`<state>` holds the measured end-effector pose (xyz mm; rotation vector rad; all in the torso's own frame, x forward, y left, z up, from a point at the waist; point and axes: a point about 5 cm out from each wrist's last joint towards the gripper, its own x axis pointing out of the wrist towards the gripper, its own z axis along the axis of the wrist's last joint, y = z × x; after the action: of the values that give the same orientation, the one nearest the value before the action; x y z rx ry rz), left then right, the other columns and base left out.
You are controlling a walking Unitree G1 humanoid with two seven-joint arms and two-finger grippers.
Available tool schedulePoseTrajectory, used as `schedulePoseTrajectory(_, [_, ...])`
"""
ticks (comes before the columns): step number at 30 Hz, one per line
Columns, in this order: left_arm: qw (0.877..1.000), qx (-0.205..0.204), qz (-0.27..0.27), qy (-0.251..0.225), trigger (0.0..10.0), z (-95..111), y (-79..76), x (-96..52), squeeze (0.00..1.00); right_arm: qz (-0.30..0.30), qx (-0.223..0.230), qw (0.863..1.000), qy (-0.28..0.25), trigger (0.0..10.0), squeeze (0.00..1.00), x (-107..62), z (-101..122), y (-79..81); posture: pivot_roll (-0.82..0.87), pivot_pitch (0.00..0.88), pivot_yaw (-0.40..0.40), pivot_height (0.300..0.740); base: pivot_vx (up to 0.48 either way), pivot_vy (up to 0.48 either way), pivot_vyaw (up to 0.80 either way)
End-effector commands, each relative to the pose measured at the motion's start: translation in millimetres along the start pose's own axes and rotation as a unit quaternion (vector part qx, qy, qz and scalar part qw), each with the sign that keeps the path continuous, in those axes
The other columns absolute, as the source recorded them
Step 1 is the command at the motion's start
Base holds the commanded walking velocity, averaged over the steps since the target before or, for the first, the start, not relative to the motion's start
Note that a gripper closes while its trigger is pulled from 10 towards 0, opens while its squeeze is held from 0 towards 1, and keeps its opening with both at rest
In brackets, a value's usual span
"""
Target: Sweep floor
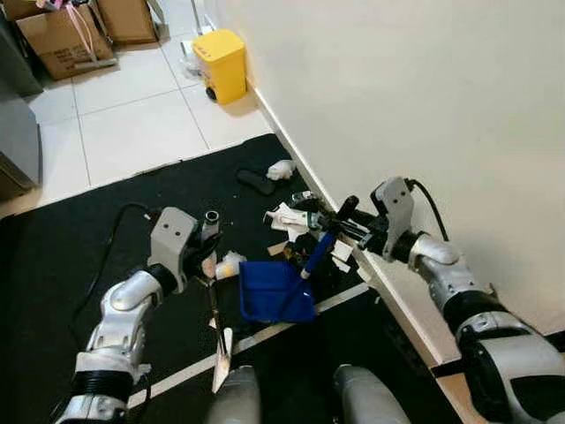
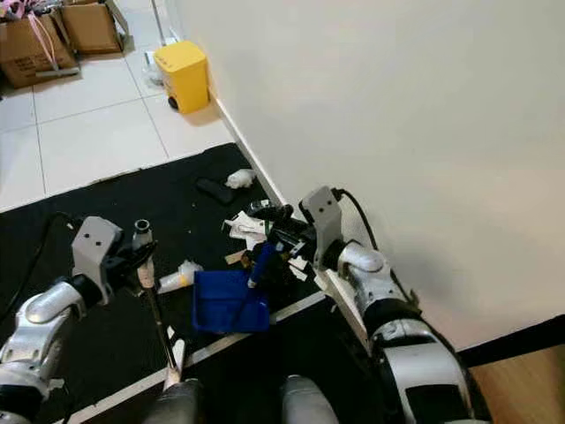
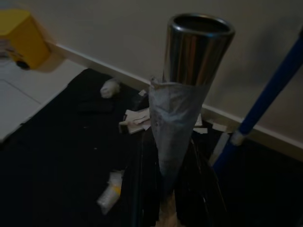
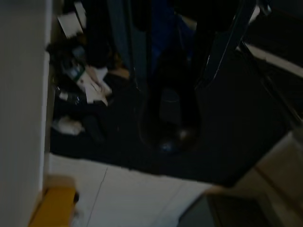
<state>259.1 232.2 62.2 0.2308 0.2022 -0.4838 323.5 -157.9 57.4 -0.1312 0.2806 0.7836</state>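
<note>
The left pincer is clamped round the metal broom handle, whose shaft slants down over the black mat towards the robot's legs. The right pincer grips the top of the blue dustpan handle, and the blue dustpan rests on the mat just beside the wall. Scraps of paper litter lie between dustpan and skirting, a yellow bin well beyond

blue dustpan on black mat (white-striped), yellow bin.
</note>
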Motion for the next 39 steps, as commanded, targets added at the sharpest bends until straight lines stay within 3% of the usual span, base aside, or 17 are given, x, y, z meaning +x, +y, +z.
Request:
schedulePoseTrajectory(1, [1.0, 0.018, 0.011, 0.007, 10.0, 1, 7.1, -6.0, 0.0, -0.012, -0.012, 0.999, 0.047, 10.0, 0.0, -7.7, -12, -4.7, 0.04, 0.044, -0.043, 0.74, 0.0, 0.0, 0.0])
schedulePoseTrajectory(3, [0.996, 0.032, 0.087, -0.003, 10.0, 4, 22.3, -7.0, 0.0, -0.045, -0.039, 0.996, 0.068, 10.0, 0.0, -14.6, -11, -15.9, 0.04, 0.045, -0.044, 0.74, 0.0, 0.0, 0.0])
schedulePoseTrajectory(6, [0.992, 0.035, 0.119, -0.018, 10.0, 10, 27.7, -4.9, 0.0, -0.09, -0.084, 0.988, 0.097, 10.0, 0.0, -24.0, -10, -29.7, 0.04, 0.044, -0.042, 0.74, 0.0, 0.0, 0.0])
schedulePoseTrajectory(13, [0.992, 0.048, 0.112, -0.044, 10.0, 24, 24.0, 4.9, 0.0, -0.16, -0.134, 0.97, 0.125, 10.0, 0.0, -43.8, -6, -52.9, 0.04, 0.043, -0.035, 0.74, 0.0, 0.0, 0.0])
schedulePoseTrajectory(21, [0.989, 0.06, 0.096, -0.097, 10.0, 44, 8.5, 30.8, 0.0, -0.214, -0.189, 0.949, 0.135, 10.0, 0.0, -56.8, 2, -68.6, 0.04, 0.044, -0.026, 0.74, 0.0, 0.0, 0.0])
schedulePoseTrajectory(24, [0.989, 0.057, 0.089, -0.1, 10.0, 45, 3.0, 36.3, 0.0, -0.217, -0.189, 0.948, 0.134, 10.0, 0.0, -57.5, 3, -69.8, 0.03, 0.042, -0.024, 0.74, 0.0, 0.0, 0.0])
schedulePoseTrajectory(30, [0.991, 0.052, 0.07, -0.105, 10.0, 47, -10.5, 48.7, 0.0, -0.16, -0.167, 0.962, 0.145, 10.0, 0.0, -56.2, 1, -65.8, 0.03, 0.044, -0.019, 0.74, 0.0, 0.0, 0.0])
schedulePoseTrajectory(34, [0.991, 0.058, 0.053, -0.105, 10.0, 47, -15.9, 53.2, 0.0, -0.121, -0.22, 0.95, 0.187, 10.0, 0.0, -60.2, 1, -67.7, 0.03, 0.046, -0.02, 0.74, 0.0, 0.0, 0.0])
schedulePoseTrajectory(39, [0.991, 0.059, 0.051, -0.107, 10.0, 48, -15.4, 53.6, 0.0, -0.099, -0.271, 0.939, 0.187, 10.0, 0.0, -59.7, 12, -70.1, 0.03, 0.045, -0.021, 0.74, 0.0, 0.0, 0.0])
